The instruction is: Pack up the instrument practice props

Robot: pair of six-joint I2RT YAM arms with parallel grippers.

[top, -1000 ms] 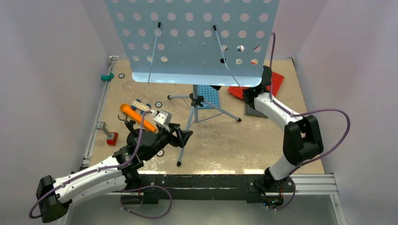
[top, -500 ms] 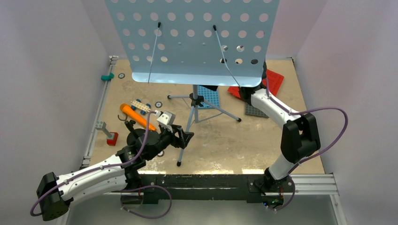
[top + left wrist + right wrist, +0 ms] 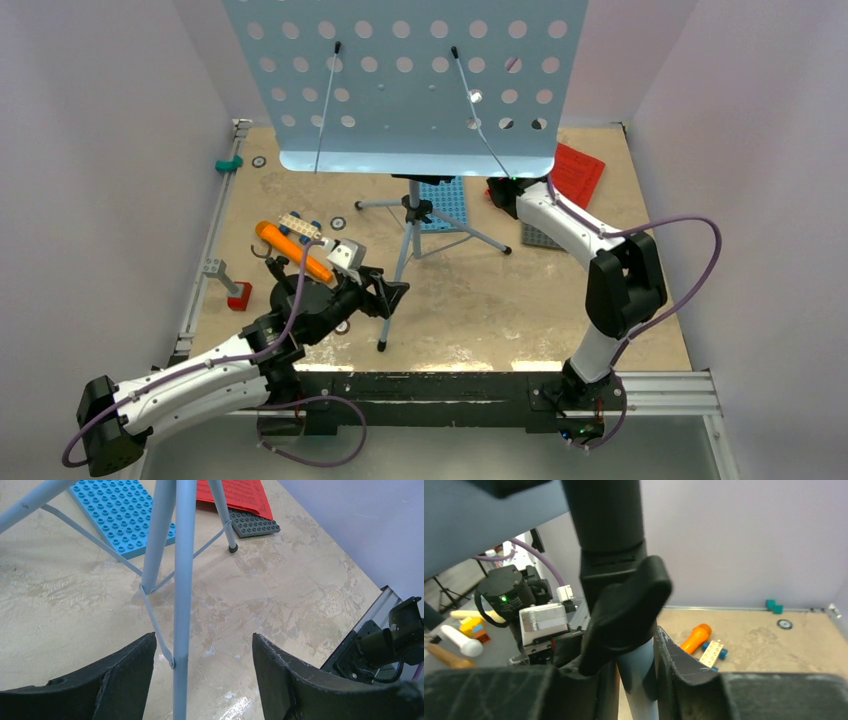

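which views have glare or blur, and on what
Right wrist view: the black clamp knob and pale-blue music stand pole sit close to the lens and blur, while the orange toy microphone beyond is sharper. Left wrist view: a white glare patch on the beige table. Top view: glare along the table's front edge, sharp.

The music stand (image 3: 420, 140) looks smooth painted metal, microphone (image 3: 285, 245) glossy plastic, tabletop (image 3: 520, 300) mottled matt.

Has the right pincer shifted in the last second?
Yes: the right pincer moved left, away from the grey brick plate, toward the music stand's pole.
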